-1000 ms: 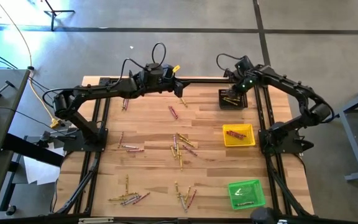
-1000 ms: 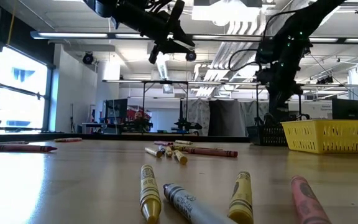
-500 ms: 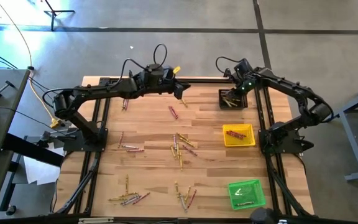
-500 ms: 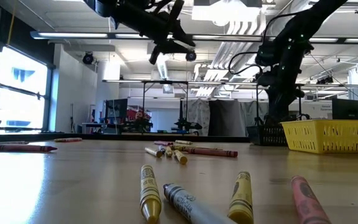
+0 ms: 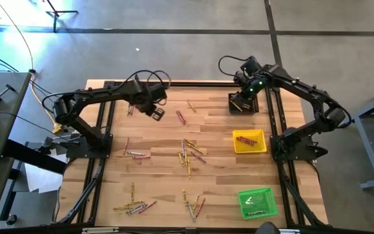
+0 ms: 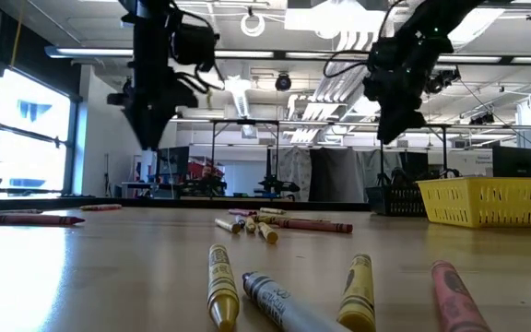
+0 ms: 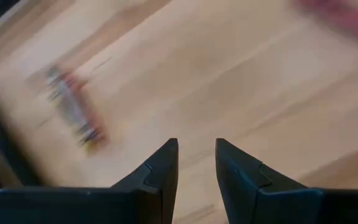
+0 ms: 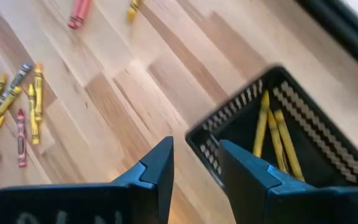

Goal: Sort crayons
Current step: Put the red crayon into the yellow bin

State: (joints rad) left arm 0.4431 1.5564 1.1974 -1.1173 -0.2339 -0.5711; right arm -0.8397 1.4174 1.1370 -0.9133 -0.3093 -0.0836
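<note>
Two arms of mine reach over a wooden table (image 5: 219,136), seen from straight above. My left gripper (image 5: 156,112) hangs over the far left part of the table, near a small cluster of crayons lying by the far left edge. My right gripper (image 5: 244,91) sits above the black tray (image 5: 243,104) at the far right corner. Nearer along the right edge stand a yellow tray (image 5: 249,141) with reddish crayons in it, then a green tray (image 5: 258,202) at the near right corner. Loose crayons (image 5: 188,155) lie scattered across the middle, with more clusters along the near edge.

From table height, four crayons (image 6: 222,284) lie close in front, yellow, grey, yellow and pink. The yellow tray (image 6: 489,203) stands on the right with the black tray (image 6: 395,200) behind it. Both arms hang from above, well clear of the tabletop.

My left wrist camera shows my left gripper (image 7: 196,163) with its fingers (image 7: 161,171) a narrow gap apart and nothing between them, over bare wood; blurred crayons lie beyond.

My right wrist camera shows my right gripper (image 8: 195,162) narrowly parted and empty, just at the black tray (image 8: 222,127), which holds yellow crayons (image 8: 275,137). More crayons (image 8: 18,104) lie on the wood further off.
</note>
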